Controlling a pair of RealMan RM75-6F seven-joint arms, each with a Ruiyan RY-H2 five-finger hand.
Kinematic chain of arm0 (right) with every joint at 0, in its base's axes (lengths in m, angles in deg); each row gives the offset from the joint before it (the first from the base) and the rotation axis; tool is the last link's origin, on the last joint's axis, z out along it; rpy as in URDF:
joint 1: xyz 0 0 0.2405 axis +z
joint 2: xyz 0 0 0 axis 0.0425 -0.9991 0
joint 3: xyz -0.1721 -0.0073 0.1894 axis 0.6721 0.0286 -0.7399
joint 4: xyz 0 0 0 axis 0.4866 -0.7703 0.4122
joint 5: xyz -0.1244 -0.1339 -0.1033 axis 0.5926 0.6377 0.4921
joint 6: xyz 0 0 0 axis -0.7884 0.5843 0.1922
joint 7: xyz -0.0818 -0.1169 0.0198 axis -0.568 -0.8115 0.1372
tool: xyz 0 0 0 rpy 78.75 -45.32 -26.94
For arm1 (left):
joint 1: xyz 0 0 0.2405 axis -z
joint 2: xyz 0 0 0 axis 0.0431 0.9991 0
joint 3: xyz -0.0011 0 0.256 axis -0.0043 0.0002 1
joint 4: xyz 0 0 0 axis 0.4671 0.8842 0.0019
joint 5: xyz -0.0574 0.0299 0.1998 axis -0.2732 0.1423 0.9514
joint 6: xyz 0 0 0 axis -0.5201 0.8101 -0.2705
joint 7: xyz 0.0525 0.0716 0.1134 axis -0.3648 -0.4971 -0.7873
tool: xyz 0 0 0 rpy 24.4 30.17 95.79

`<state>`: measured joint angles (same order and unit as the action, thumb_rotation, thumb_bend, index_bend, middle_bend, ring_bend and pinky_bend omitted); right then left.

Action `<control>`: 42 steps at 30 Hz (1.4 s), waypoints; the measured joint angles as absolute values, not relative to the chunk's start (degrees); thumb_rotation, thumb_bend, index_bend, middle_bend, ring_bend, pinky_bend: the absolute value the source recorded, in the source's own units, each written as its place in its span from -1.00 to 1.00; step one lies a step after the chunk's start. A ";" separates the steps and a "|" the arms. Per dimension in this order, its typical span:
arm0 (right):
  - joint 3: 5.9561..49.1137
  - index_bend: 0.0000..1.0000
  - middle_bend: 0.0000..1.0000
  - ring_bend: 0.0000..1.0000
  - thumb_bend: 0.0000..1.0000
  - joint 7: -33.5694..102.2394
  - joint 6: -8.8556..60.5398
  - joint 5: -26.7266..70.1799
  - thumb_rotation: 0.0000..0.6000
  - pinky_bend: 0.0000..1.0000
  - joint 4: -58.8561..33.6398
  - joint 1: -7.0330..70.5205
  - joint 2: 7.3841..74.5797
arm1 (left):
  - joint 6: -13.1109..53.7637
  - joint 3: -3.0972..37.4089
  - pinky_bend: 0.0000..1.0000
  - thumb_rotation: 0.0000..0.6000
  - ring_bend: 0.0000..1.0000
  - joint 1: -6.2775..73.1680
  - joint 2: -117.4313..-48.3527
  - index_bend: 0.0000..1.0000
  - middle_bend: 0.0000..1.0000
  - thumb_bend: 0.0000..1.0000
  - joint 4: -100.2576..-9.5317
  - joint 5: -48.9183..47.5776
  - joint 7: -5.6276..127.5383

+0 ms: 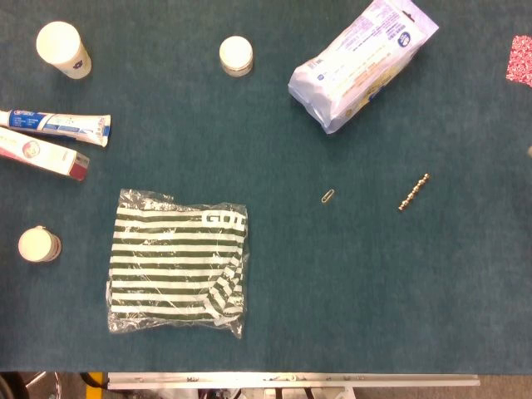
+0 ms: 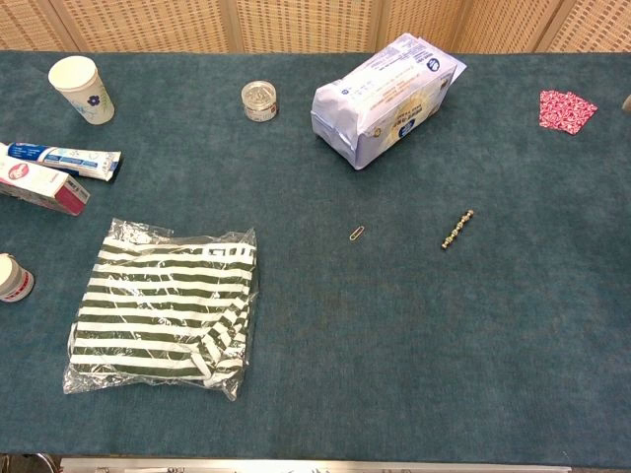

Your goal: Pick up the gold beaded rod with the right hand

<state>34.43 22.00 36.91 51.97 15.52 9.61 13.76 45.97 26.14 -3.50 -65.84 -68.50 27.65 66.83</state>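
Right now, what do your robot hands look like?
Hardly any of them shows. A tiny pale speck at the right edge may be my right hand, but it is too small to tell shape or markings. My left hand is out of view.

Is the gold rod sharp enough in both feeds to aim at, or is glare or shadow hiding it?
Head view: the rod is small but crisp on the dark cloth, with only a slight shadow; lighting is even. Chest view: the rod again shows bead by bead, no glare. The only shine is on the striped bag, well away from it.
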 measured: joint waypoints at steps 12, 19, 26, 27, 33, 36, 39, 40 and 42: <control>34.23 -0.20 0.73 0.88 -0.33 14.56 23.45 46.30 1.00 1.00 15.56 16.88 16.03 | 45.48 26.36 -0.81 1.00 -0.86 -3.63 -66.03 -0.85 -0.80 -0.52 -68.02 27.28 67.37; 33.98 -0.18 0.85 1.00 -0.32 9.67 19.08 42.23 1.00 1.00 11.60 20.18 21.15 | 45.74 26.47 -0.81 1.00 -0.86 -3.82 -66.15 -0.85 -0.80 -0.52 -68.35 27.42 67.30; 34.44 -0.15 0.88 1.00 -0.33 8.77 14.94 39.01 1.00 1.00 6.63 22.88 26.40 | 45.95 26.40 -0.81 1.00 -0.86 -3.89 -66.15 -0.85 -0.80 -0.52 -68.94 27.51 66.75; 34.53 -0.14 0.88 1.00 -0.34 8.67 14.47 38.79 1.00 1.00 5.93 23.24 27.14 | 45.94 26.41 -0.81 1.00 -0.86 -3.89 -66.10 -0.85 -0.80 -0.52 -69.00 27.54 66.67; 34.77 -0.11 0.90 1.00 -0.48 7.74 12.83 37.97 1.00 1.00 1.83 25.50 31.44 | 45.91 26.24 -0.81 1.00 -0.86 -3.94 -66.09 -0.85 -0.80 -0.52 -69.15 27.15 66.69; 34.68 -0.07 0.91 1.00 -0.52 7.26 12.48 37.58 1.00 1.00 0.49 26.45 33.45 | 45.82 26.23 -0.81 1.00 -0.86 -3.96 -66.17 -0.85 -0.80 -0.52 -69.09 27.04 66.81; 34.68 -0.05 0.91 1.00 -0.53 6.81 12.28 37.38 1.00 1.00 -0.65 27.29 35.19 | 45.84 26.22 -0.81 1.00 -0.86 -4.04 -66.21 -0.85 -0.80 -0.52 -68.90 26.94 66.95; 34.72 -0.05 0.91 1.00 -0.52 6.61 12.28 37.37 1.00 1.00 -1.00 27.50 35.65 | 45.85 26.21 -0.81 1.00 -0.86 -4.07 -66.22 -0.85 -0.80 -0.52 -68.85 26.87 67.02; 34.80 -0.03 0.92 1.00 -0.52 6.06 12.28 37.26 1.00 1.00 -1.84 27.94 36.60 | 45.86 26.15 -0.80 1.00 -0.86 -4.14 -66.24 -0.85 -0.80 -0.52 -68.72 26.68 67.24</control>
